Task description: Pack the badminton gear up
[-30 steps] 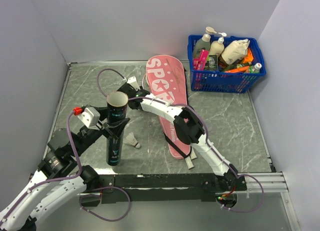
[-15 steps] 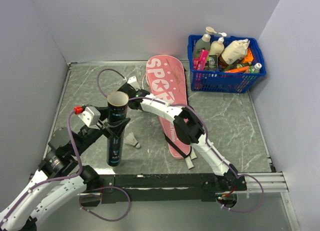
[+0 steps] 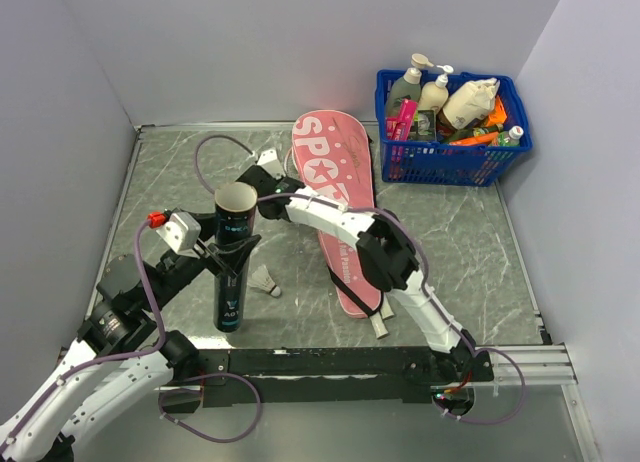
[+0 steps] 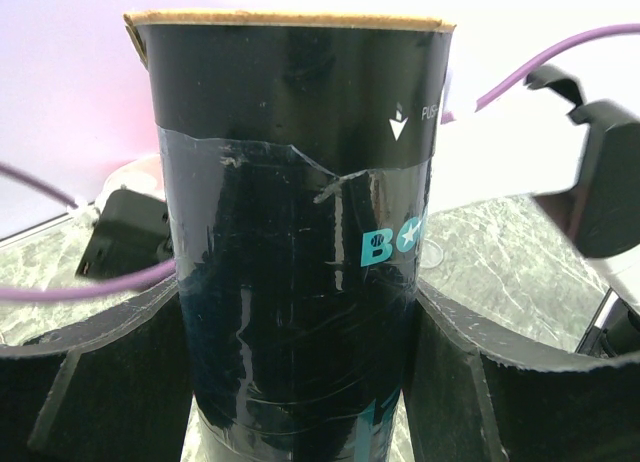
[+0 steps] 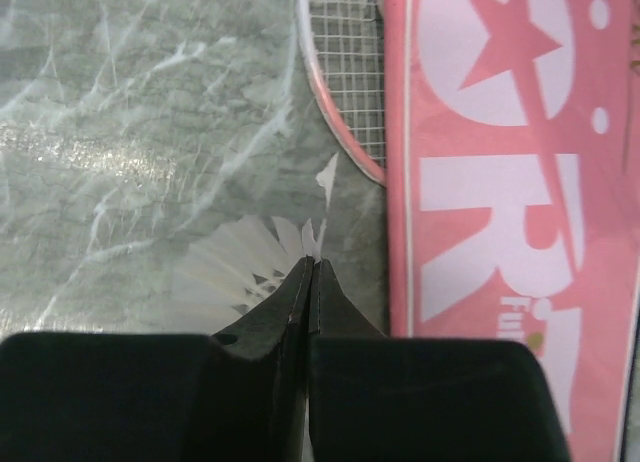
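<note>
The slim black tube (image 3: 232, 267) stands upright with its open top up. My left gripper (image 3: 228, 254) is shut around its middle, and the tube (image 4: 300, 232) fills the left wrist view between both fingers (image 4: 90, 382). My right gripper (image 5: 313, 267) is shut, pinching a feather of a white shuttlecock (image 5: 235, 267) that lies beside the pink racket cover (image 5: 500, 182) and a racket head (image 5: 345, 92). From above, the right gripper (image 3: 265, 177) sits left of the cover (image 3: 335, 192). Another shuttlecock (image 3: 264, 280) lies by the tube. White racket handles (image 3: 380, 325) stick out of the cover's near end.
A blue basket (image 3: 450, 160) full of bottles stands at the back right. Grey walls close in the table at the left, back and right. The right arm stretches across the cover. A purple cable (image 3: 215, 152) loops near the back left.
The right gripper's jaws have closed onto the shuttlecock's feather. The right arm's elbow shifted slightly right. The left arm and tube have not moved.
</note>
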`<state>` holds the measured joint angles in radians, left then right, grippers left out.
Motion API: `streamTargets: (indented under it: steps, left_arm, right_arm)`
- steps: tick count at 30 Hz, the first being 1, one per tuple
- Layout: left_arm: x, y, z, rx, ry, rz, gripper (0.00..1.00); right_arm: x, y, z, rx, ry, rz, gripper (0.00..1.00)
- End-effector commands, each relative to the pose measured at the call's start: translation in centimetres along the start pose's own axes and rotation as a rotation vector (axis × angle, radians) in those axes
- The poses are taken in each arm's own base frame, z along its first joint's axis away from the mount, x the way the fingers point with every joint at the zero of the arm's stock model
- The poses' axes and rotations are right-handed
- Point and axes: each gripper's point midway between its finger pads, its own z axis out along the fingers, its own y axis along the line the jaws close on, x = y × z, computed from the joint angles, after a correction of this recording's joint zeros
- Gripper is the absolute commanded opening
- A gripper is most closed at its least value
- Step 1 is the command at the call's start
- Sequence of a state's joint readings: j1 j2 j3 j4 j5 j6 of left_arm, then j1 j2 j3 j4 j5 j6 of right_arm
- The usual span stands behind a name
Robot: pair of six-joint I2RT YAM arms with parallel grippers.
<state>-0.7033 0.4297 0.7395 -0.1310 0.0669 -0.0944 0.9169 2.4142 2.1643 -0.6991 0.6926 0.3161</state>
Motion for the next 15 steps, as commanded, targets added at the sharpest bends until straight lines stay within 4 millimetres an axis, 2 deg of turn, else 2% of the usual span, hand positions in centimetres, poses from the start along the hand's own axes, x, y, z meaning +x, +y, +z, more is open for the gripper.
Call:
streamTargets:
  steps: [1,2,4,5,6,7,8,9,10,11,12,13,14,15]
  left_arm:
    - [-2.1,-0.4,0.2,0.021,-0.080,-0.002,0.13]
    - [-2.2,-0.5,0.2,0.025,-0.085,-0.002,0.14]
    - [-1.9,-0.5,0.3,0.029,-0.078,0.000,0.13]
    - [-1.9,-0.5,0.3,0.030,-0.077,0.000,0.13]
    - [-1.6,-0.5,0.5,0.029,-0.063,-0.001,0.13]
    - [-1.4,-0.7,0.6,0.041,-0.054,-0.002,0.12]
    - [-1.2,-0.8,0.8,0.048,-0.043,0.002,0.11]
    - [-0.8,-0.9,1.1,0.059,-0.029,0.004,0.09]
    - [-0.6,-1.4,1.1,0.084,-0.021,0.004,0.09]
    - [-0.1,-1.4,1.5,0.091,-0.002,0.006,0.08]
    - [0.3,-1.6,1.6,0.106,0.014,0.007,0.08]
    - [0.6,-2.0,1.7,0.127,0.024,0.012,0.08]
    - [1.2,-2.0,2.1,0.132,0.044,0.017,0.07]
    - [1.5,-2.0,2.2,0.134,0.054,0.020,0.06]
  right_arm:
    - [-5.4,-3.6,-5.8,-0.007,-0.110,0.101,0.00]
    - [-6.2,-4.3,-6.9,-0.011,-0.124,0.119,0.00]
    - [-6.5,-5.2,-7.8,-0.006,-0.129,0.136,0.00]
    - [-7.2,-6.3,-8.9,0.004,-0.147,0.162,0.00]
    - [-7.0,-7.1,-9.4,0.012,-0.137,0.166,0.00]
    - [-8.0,-8.4,-10.9,0.007,-0.161,0.204,0.00]
    - [-7.3,-8.9,-11.1,0.011,-0.150,0.200,0.00]
    - [-7.4,-9.6,-11.7,0.000,-0.155,0.214,0.00]
    - [-8.5,-11.4,-13.6,-0.020,-0.187,0.260,0.00]
    - [-7.3,-11.3,-13.7,-0.058,-0.163,0.247,0.00]
    - [-8.1,-11.5,-14.4,-0.106,-0.198,0.277,0.00]
    - [-9.2,-13.3,-16.4,-0.156,-0.235,0.310,0.00]
    - [-8.3,-13.1,-16.5,-0.213,-0.215,0.306,0.00]
    - [-8.3,-12.3,-17.6,-0.328,-0.204,0.310,0.00]
